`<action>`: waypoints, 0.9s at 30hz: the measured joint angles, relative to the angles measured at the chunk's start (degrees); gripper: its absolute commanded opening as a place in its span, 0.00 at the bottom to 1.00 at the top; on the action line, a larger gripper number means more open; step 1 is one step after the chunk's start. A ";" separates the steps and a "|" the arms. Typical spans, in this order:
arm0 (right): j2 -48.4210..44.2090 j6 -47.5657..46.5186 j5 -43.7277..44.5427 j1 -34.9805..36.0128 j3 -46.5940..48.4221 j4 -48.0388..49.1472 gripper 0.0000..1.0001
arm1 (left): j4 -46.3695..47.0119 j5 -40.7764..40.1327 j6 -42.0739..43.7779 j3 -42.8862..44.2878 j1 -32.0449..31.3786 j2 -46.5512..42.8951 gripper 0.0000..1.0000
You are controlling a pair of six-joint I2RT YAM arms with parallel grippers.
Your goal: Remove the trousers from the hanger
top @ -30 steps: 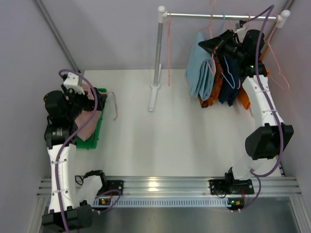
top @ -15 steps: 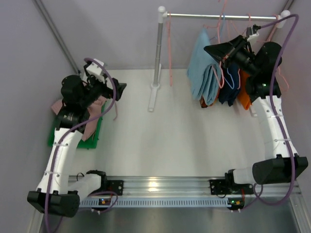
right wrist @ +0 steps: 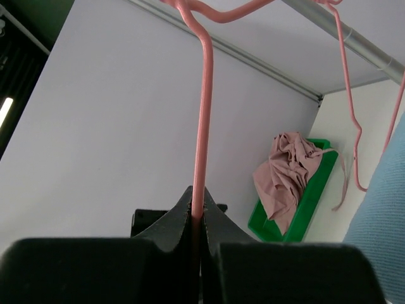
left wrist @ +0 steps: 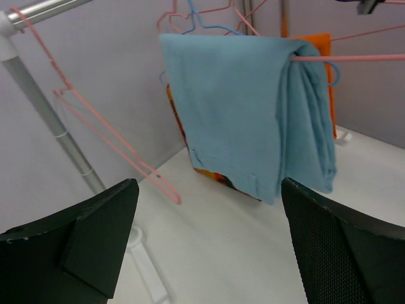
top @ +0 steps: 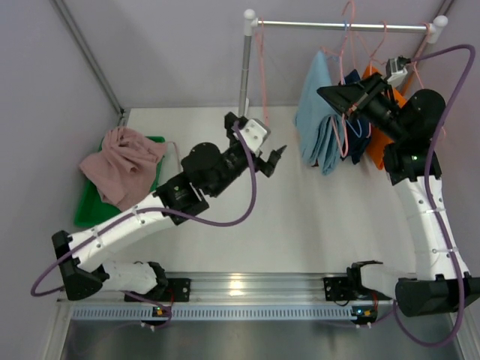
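Note:
Light blue trousers hang folded over a pink hanger on the rack, with navy trousers and orange trousers behind them. My right gripper is shut on the pink hanger's wire, which runs up from between its jaws. My left gripper is open and empty, left of the light blue trousers and pointing at them. A patterned orange-and-red pair shows below them. Dusty pink trousers lie crumpled on the green bin.
The rack's upright pole and foot stand just behind my left gripper. An empty pink hanger dangles by the pole. The rail carries several hangers. Walls close in on the left and right.
My left arm has swung from the green bin to the middle of the table, towards the rack. The pink trousers stay on the bin. My right gripper, still holding the hanger, shifted slightly.

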 measured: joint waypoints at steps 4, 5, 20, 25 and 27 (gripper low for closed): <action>-2.93 -0.46 1.40 0.81 -1.25 0.11 0.00 | 3.72 -7.21 -0.07 1.20 -8.31 4.96 0.99; -3.72 -0.52 1.68 0.83 -1.73 0.13 0.00 | 4.83 -8.31 -0.13 1.20 -9.22 6.03 0.99; -7.32 0.90 3.39 1.07 -5.16 -0.17 0.00 | 26.53 -14.80 -2.32 6.21 -10.14 22.77 0.99; -7.32 2.21 3.48 1.07 -6.67 -0.26 0.00 | 29.83 -15.04 -3.04 6.78 -10.14 24.09 0.99; -7.32 2.69 3.45 1.07 -7.02 -0.24 0.00 | 29.94 -15.15 -3.61 7.63 -10.14 24.74 0.99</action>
